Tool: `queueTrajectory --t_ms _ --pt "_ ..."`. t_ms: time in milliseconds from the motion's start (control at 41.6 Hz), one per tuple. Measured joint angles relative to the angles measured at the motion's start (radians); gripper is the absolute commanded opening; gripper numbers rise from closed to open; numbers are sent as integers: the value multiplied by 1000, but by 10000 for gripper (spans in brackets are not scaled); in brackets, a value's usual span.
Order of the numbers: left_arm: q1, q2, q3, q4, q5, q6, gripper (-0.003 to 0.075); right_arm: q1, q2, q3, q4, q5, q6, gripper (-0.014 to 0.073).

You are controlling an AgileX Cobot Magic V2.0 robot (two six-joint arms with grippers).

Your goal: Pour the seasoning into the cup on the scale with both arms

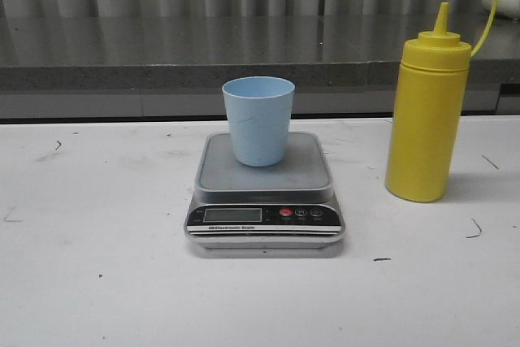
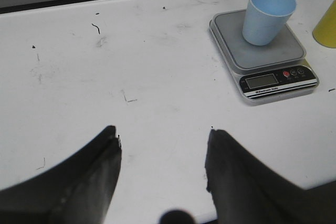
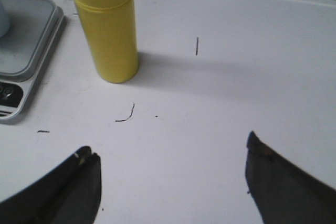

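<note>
The pale blue cup stands upright on the steel plate of the silver scale at the table's middle. It also shows in the left wrist view on the scale. The yellow seasoning bottle stands upright to the right of the scale, nozzle uncovered, tethered cap hanging off to the side. It shows in the right wrist view. My left gripper is open and empty over bare table, well short of the scale. My right gripper is open and empty, short of the bottle. Neither arm shows in the front view.
The white table carries small dark scuff marks. A grey stone ledge runs along the back edge with a pleated curtain behind it. The scale's black panel with display and red button faces the front.
</note>
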Motion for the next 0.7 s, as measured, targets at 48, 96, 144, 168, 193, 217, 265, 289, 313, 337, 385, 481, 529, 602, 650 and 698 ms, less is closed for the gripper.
queueTrajectory --t_ms 48,96,144,168,193,217,265,289,313,337,385,481,529,602,650,698 --pt "0 0 0 0 0 0 369 20 13 -8 0 21 0 656" --pt "0 0 0 0 0 0 369 39 30 -25 0 47 0 653" --pt "0 0 0 0 0 0 369 56 50 -46 0 72 0 653" --pt "0 0 0 0 0 0 369 62 59 -57 0 84 0 653" --pt "0 0 0 0 0 0 369 69 69 -73 0 100 0 653" --pt "0 0 0 0 0 0 369 78 82 -86 0 111 0 653" --pt "0 0 0 0 0 0 369 88 103 -120 0 140 -2 653" --pt "0 0 0 0 0 0 369 95 118 -135 0 153 -4 653" --pt "0 0 0 0 0 0 369 99 133 -155 0 169 -11 653" --pt "0 0 0 0 0 0 369 107 146 -170 0 181 -11 653" --pt "0 0 0 0 0 0 369 118 175 -204 0 206 -17 653" --pt "0 0 0 0 0 0 369 146 232 -252 0 235 -23 653" --pt "0 0 0 0 0 0 369 158 264 -265 0 240 -25 653" --pt "0 0 0 0 0 0 369 177 307 -271 0 240 -28 653" --pt "0 0 0 0 0 0 369 188 334 -271 0 241 -28 653" --pt "0 0 0 0 0 0 369 194 354 -269 0 237 -30 653"
